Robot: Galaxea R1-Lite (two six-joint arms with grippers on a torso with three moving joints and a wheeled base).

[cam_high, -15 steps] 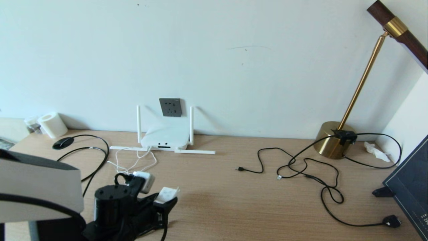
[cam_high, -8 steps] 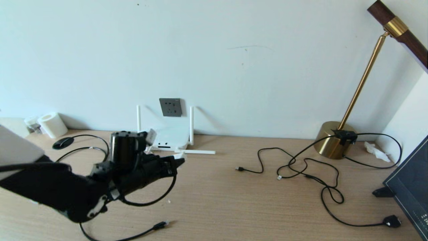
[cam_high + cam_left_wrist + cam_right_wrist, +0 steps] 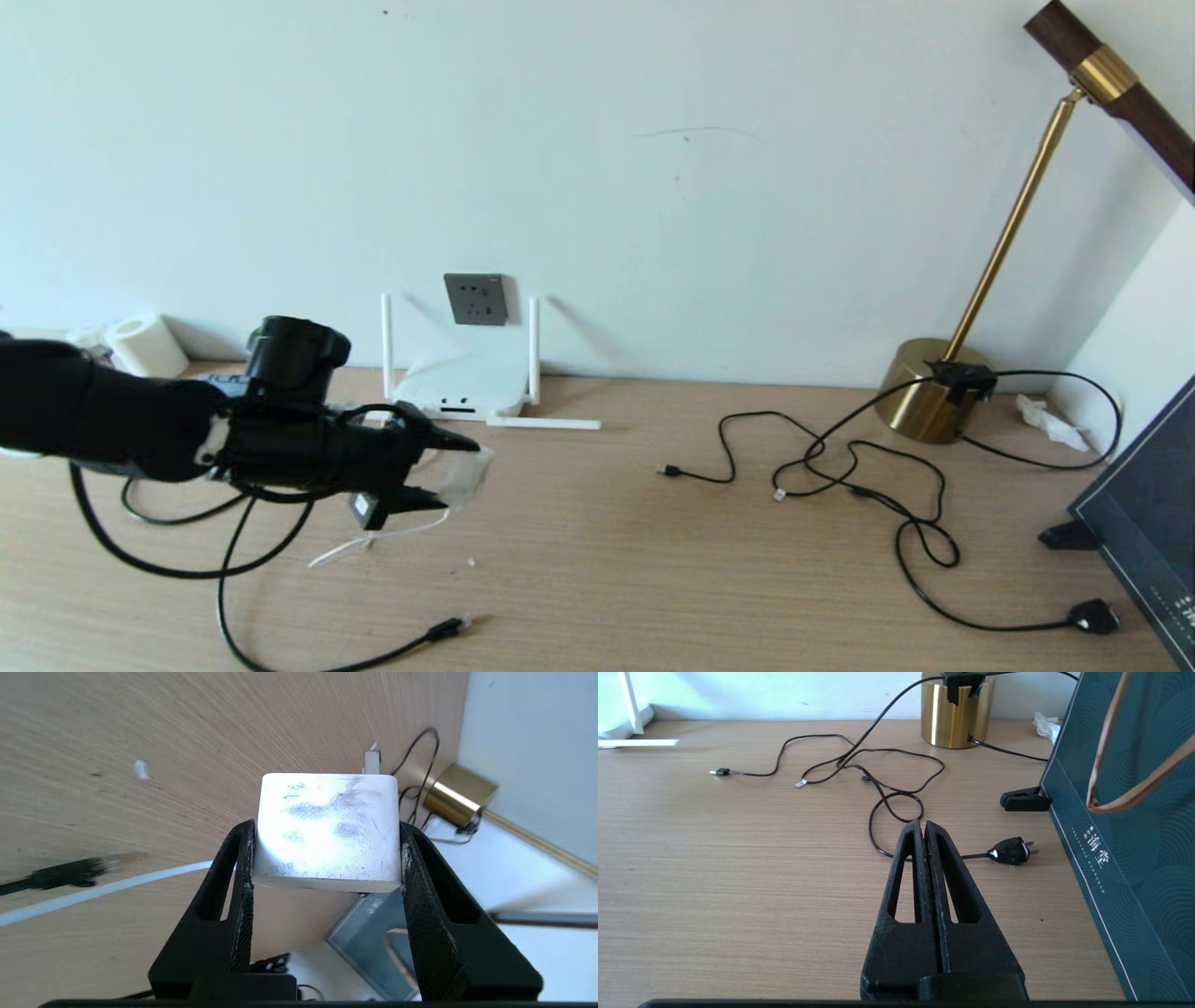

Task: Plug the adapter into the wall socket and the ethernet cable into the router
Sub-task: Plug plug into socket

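My left gripper [image 3: 460, 477] hangs above the desk in front of the router, pointing right, and is shut on the white adapter [image 3: 464, 475]. Up close, the adapter [image 3: 328, 828] sits squarely between both black fingers, with a metal pin showing past its far edge. Its thin white cord [image 3: 373, 541] trails down to the desk. The dark grey wall socket [image 3: 477, 299] is on the wall just above the white router [image 3: 462, 381]. The ethernet cable's plug [image 3: 453, 623] lies on the desk near the front edge. My right gripper [image 3: 924, 823] rests low over the desk, shut and empty.
A brass lamp base [image 3: 929, 390] stands at the back right, with thin black cords [image 3: 840, 467] looping in front of it and a black plug [image 3: 1092, 616]. A dark teal bag [image 3: 1148, 523] is at the right edge. A paper roll [image 3: 145, 347] sits at the back left.
My left arm has moved the adapter it already held above the desk, swung up and turned its wrist, so the gripper now points right. The ethernet plug near the front edge has come into view.
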